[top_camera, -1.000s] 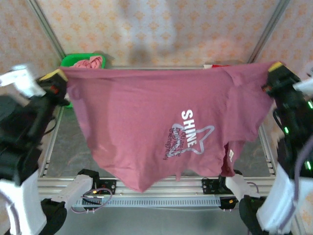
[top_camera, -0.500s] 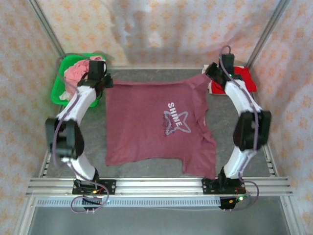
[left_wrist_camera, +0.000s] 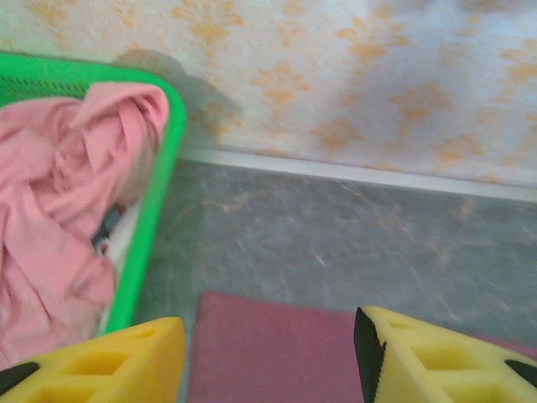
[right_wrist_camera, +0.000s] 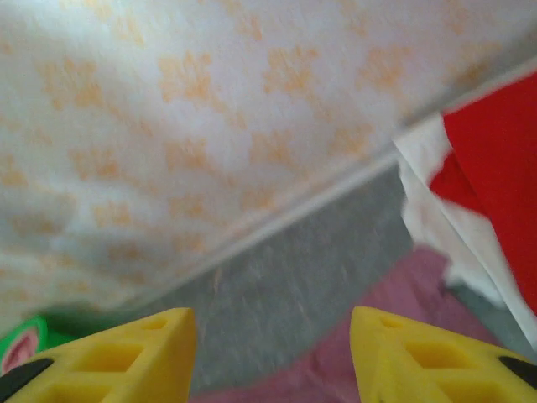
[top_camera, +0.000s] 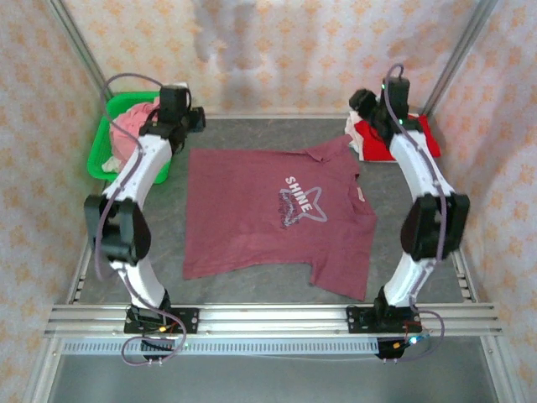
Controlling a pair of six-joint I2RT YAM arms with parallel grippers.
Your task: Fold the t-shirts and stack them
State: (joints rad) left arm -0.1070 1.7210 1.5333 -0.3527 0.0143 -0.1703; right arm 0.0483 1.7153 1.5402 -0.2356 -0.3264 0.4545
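Top: maroon t-shirt (top_camera: 268, 218) spread flat, print up; left gripper (top_camera: 193, 120) and right gripper (top_camera: 362, 106) over its far corners. L wrist: jaws apart, empty; pink shirt (left_wrist_camera: 50, 210) in green basket (left_wrist_camera: 164, 185) left of it. R wrist: jaws apart, empty; red shirt (right_wrist_camera: 495, 168) right of it.

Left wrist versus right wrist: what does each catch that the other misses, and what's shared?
Left wrist: pink shirt heaped in the green basket. Right wrist: red shirt on a white shirt. Shared: maroon shirt edge on grey table, patterned wall, left gripper and right gripper open; a basket sliver edges the right wrist's corner.
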